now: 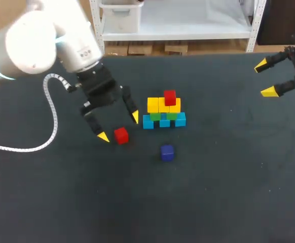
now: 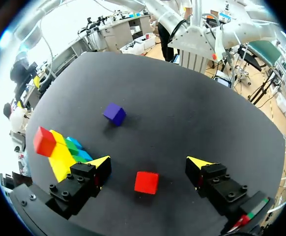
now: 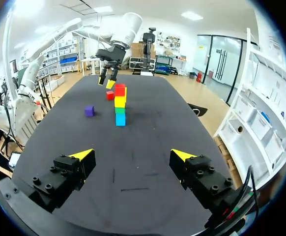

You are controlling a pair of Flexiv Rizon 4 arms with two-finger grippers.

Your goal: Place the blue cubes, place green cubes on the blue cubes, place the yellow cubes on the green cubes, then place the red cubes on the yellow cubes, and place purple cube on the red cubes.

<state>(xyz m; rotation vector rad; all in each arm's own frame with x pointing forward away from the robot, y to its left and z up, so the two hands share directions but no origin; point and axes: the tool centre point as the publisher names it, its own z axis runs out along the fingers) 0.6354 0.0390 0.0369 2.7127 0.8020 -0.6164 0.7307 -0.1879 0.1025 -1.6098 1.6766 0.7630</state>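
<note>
A small pyramid (image 1: pixel 163 113) stands mid-table: blue cubes (image 1: pixel 164 121) at the base, green cubes (image 1: pixel 162 116) on them, yellow cubes (image 1: pixel 163 105) above, and one red cube (image 1: pixel 170 96) on top. A loose red cube (image 1: pixel 120 135) lies on the mat to its left, between the open fingers of my left gripper (image 1: pixel 119 127), untouched; in the left wrist view the red cube (image 2: pixel 146 182) sits between the tips of that gripper (image 2: pixel 150 162). A purple cube (image 1: pixel 167 152) lies in front of the pyramid. My right gripper (image 1: pixel 265 78) hangs open and empty at the far right (image 3: pixel 130 155).
The dark table mat (image 1: pixel 213 192) stretches wide in front and to the right of the pyramid. A white coiled cable (image 1: pixel 50 101) hangs from my left arm over the table's left part.
</note>
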